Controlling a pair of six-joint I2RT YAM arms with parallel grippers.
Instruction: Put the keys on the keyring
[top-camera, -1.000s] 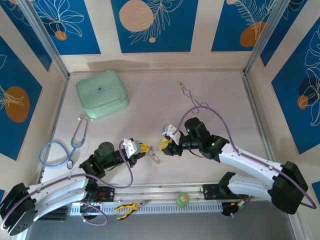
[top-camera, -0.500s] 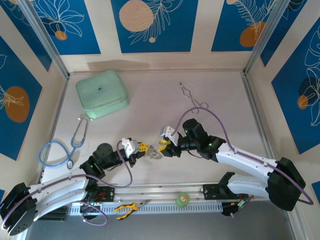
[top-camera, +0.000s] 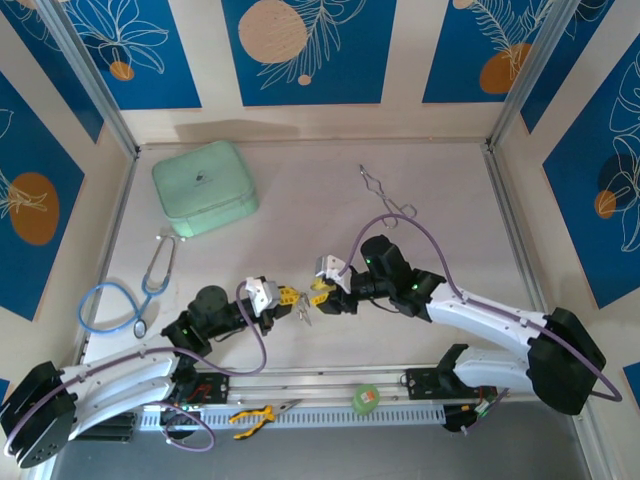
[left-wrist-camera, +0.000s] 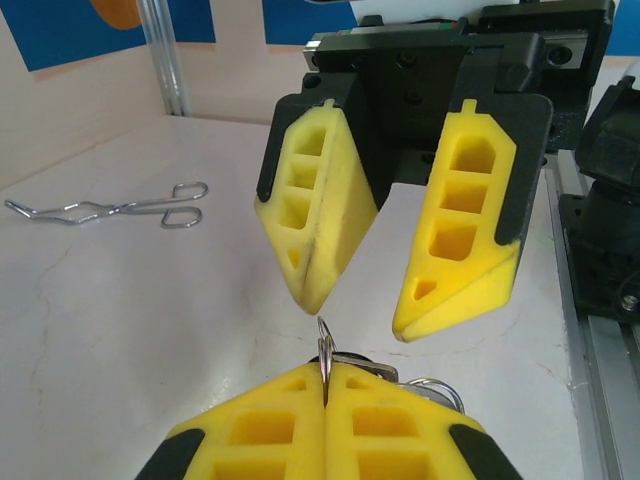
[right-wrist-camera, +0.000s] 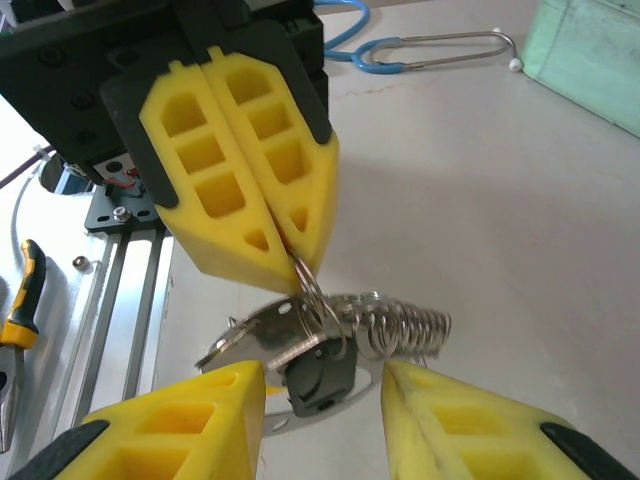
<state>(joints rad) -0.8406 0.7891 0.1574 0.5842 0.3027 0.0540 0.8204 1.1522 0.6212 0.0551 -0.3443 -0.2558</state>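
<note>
Seen from above, both arms lie over the table (top-camera: 300, 190). They reach inward from the near corners with elbows bent, so the wrists meet nose to nose near the front middle. The left gripper (top-camera: 289, 297) points right and the right gripper (top-camera: 321, 291) points left, their tips almost touching.

The left gripper's yellow fingers are pressed flat together, pinching the thin edge of the keyring (right-wrist-camera: 313, 298). In the left wrist view the ring stands upright out of those fingertips. In the right wrist view it hangs from the same tips well above the table. A coiled bit of chain (right-wrist-camera: 407, 330) lies to one side of it, a black-headed key (right-wrist-camera: 322, 378) sits beneath, and a flat silver blade (right-wrist-camera: 245, 342) is beside the key. Whether the key is threaded onto the ring cannot be told.

The right gripper's fingers stand spread apart, holding nothing, one on either side of the dangling bunch. Silver forceps (left-wrist-camera: 110, 209) lie well behind. A stethoscope (right-wrist-camera: 440, 40) and a green case (top-camera: 205, 187) sit off to the left.
</note>
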